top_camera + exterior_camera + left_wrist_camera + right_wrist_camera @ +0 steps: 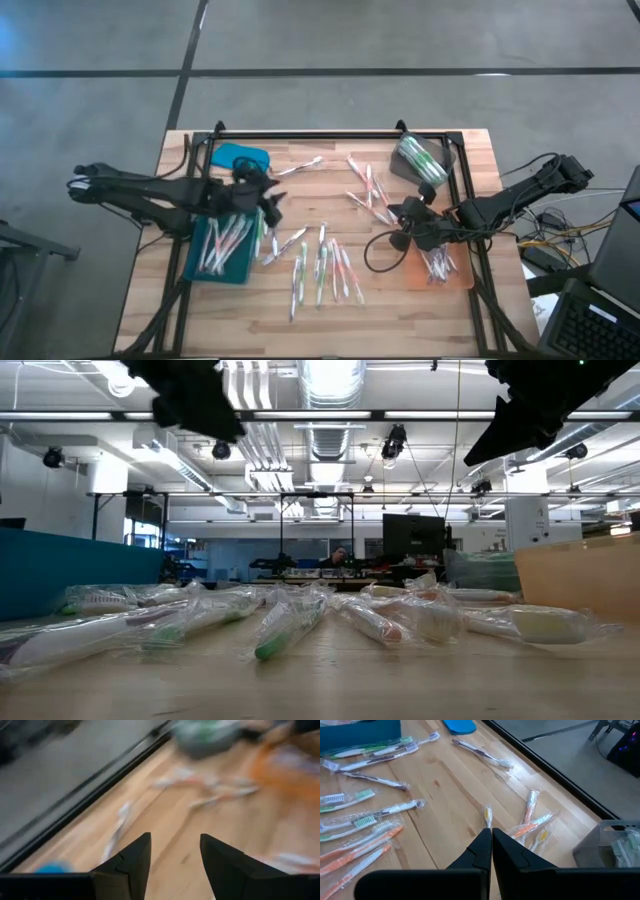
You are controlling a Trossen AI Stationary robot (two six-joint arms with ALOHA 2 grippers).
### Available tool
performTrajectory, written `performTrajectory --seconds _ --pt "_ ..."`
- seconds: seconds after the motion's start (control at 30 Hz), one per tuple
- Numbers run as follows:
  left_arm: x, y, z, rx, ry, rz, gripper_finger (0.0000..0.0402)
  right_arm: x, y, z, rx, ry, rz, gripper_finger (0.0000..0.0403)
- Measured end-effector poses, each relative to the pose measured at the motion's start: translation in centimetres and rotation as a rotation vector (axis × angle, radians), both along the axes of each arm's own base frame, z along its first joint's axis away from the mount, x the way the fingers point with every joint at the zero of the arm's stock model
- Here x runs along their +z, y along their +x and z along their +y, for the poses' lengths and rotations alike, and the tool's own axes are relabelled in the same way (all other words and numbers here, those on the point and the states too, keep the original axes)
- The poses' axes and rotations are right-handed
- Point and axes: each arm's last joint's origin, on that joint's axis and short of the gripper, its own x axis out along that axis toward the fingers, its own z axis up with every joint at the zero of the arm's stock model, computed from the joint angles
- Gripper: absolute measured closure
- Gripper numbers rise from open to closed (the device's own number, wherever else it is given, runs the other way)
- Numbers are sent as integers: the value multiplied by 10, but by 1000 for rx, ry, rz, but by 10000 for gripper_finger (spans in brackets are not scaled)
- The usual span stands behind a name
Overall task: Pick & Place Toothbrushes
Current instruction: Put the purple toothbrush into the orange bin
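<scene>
Clearly the tabletop (330, 320) serves as the sorting ground: wrapped toothbrushes (325, 265) lie loose across its middle, spread between the two arms so that either can reach them, with a few more strewn toward the far rail.

The teal tray (222, 270) sits beside the left claw (268, 205), at that arm's side, and already holds a bundle of pale brushes with pink and green parts; it looks like the drop-off for that arm. The left claw hangs past the tray's inner edge with its fingers spread and nothing between them, which suggests it is between a release and the next pick.

The orange tray (462, 280) lies just beside and below the right claw (400, 212), on that arm's side, with a smaller cluster of brushes in it. The right claw is pressed together with nothing pinched; in its wrist view a yellow-tipped brush (488, 816) lies on the wood just ahead of its fingertips, apart from them, probably the next candidate.

Beyond the right claw, toward the far corner, a grey bin (420, 160) holds bagged brushes with green parts, likely the supply. A blue lid (240, 157) lies just past the left claw.
</scene>
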Motion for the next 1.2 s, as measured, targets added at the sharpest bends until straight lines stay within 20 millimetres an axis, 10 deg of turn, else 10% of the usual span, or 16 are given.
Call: performTrajectory --seconds 0.53,1.2 --pt "-42 37 26 -142 136 -290 227 7 10 -11 -59 15 -94 394" --pt "-67 48 143 73 20 414 227 4 12 -16 -46 54 -74 394"
